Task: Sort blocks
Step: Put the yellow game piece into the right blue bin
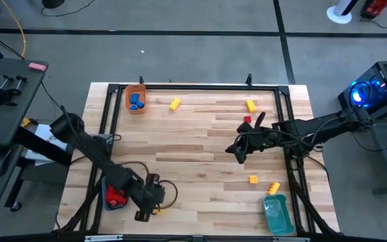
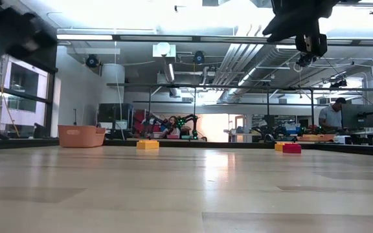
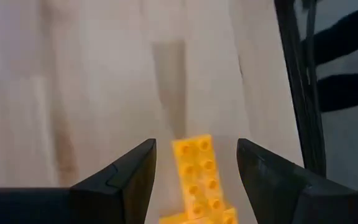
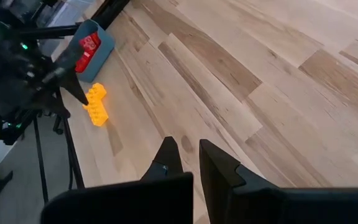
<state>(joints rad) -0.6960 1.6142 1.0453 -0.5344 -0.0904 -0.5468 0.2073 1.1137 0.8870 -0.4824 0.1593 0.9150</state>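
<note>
Left wrist view shows the left gripper [image 3: 194, 168] straddling a yellow block [image 3: 197, 174], its long axis running straight between the spread fingers, which stand apart from its sides and grasp nothing yet. In the high view this gripper [image 1: 148, 202] sits at the lower left, beside a blue tray [image 1: 110, 202] holding red blocks [image 1: 116, 196]. The right gripper [image 1: 237, 149], clenched empty, hangs mid-table, well apart from that block
</note>
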